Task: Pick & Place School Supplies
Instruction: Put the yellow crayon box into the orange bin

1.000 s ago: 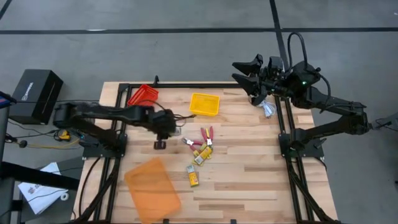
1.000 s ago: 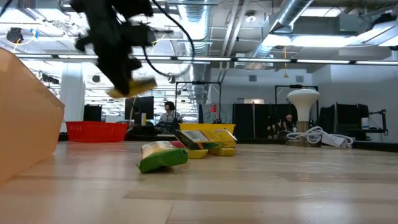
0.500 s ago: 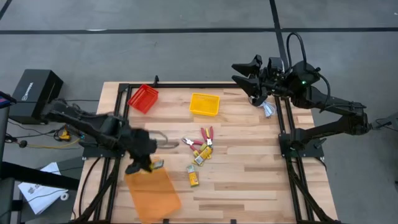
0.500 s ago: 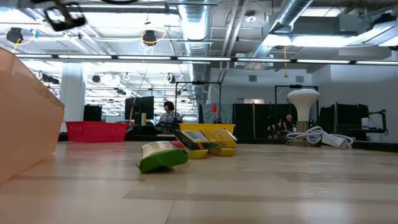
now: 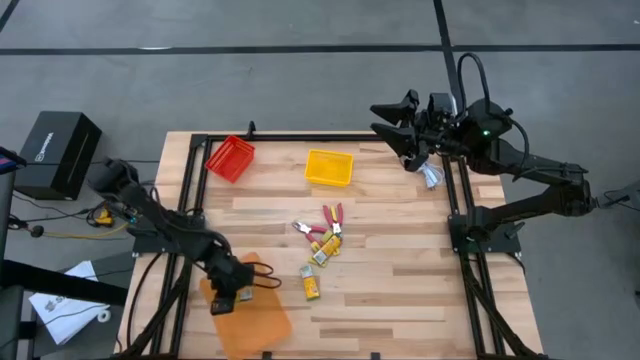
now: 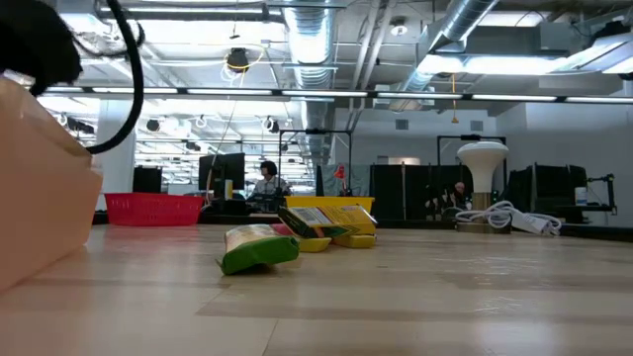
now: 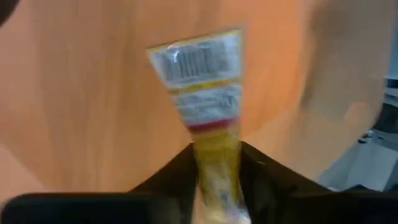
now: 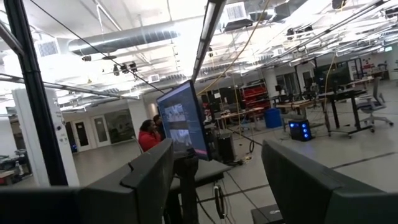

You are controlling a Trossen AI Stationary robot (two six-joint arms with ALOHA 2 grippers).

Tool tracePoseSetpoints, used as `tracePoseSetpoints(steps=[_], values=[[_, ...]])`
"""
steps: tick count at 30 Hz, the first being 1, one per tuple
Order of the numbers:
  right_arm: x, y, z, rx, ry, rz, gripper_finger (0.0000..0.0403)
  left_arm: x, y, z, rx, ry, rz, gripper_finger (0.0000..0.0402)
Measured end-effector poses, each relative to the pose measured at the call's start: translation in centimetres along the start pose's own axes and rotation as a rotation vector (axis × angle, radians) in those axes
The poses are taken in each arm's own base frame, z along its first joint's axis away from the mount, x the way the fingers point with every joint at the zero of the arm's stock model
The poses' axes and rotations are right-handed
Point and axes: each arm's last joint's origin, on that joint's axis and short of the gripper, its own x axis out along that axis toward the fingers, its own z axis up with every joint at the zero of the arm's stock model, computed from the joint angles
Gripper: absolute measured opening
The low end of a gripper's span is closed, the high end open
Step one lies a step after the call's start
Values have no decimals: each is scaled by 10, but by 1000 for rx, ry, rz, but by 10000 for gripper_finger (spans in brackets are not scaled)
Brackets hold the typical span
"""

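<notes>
My left gripper point(image 5: 236, 296) hangs over the orange tray point(image 5: 262, 322) at the table's near left and is shut on a yellow-and-white pack point(image 7: 200, 74). The other school supplies lie in a loose pile at mid-table point(image 5: 322, 238): several yellow packs and red-handled little tools, with one pack point(image 5: 311, 288) lying apart, nearer the front. The low view shows a green-and-yellow pack point(image 6: 259, 247) flat on the wood. My right gripper point(image 5: 388, 118) is open, raised above the far right corner. My left gripper pinches the pack by its yellow end point(image 7: 216, 163) between the two fingers point(image 7: 261, 171). The pack sticks out past the fingertips along their length, with its white barcode end point(image 7: 196, 59) free above the orange tray floor. It is lifted clear.
A red tray point(image 5: 231, 157) and a yellow tray point(image 5: 329, 167) stand along the far edge. A white cable point(image 5: 430, 176) lies by the far right corner, near the white round lamp-like object point(image 6: 482, 158). The orange tray's wall point(image 6: 40, 188) fills the low view's left. People show in the room behind.
My left gripper has carried the pack from the middle of the table toward the near left, ending over the orange tray. It stayed shut on the pack. The pile and my right arm have kept still.
</notes>
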Motion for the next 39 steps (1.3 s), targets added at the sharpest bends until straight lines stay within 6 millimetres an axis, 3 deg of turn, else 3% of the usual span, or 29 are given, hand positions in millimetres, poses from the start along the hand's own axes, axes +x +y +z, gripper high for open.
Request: tracePoseSetpoints(steps=[6, 11, 18, 24, 27, 32, 39], values=[[0, 0, 0, 1, 3, 14, 235, 6, 2, 2, -18, 11, 18, 222], [-1, 1, 3, -2, -20, 29, 235, -5, -1, 2, -37, -5, -47, 259], [-1, 3, 6, -5, -57, 40, 235, -61, 3, 6, -151, -274, -176, 236], [-1, 3, 6, -6, -56, 40, 235, -123, 17, 12, -266, -784, -253, 206], [-1, 3, 6, -12, -55, 43, 235, -142, 25, 18, -169, -950, -204, 192], [-1, -1, 7, -19, -53, 48, 235, -147, 25, 40, 106, -935, -29, 173], [-1, -2, 7, -14, -53, 44, 235, -128, 27, 103, 379, -670, 160, 166]])
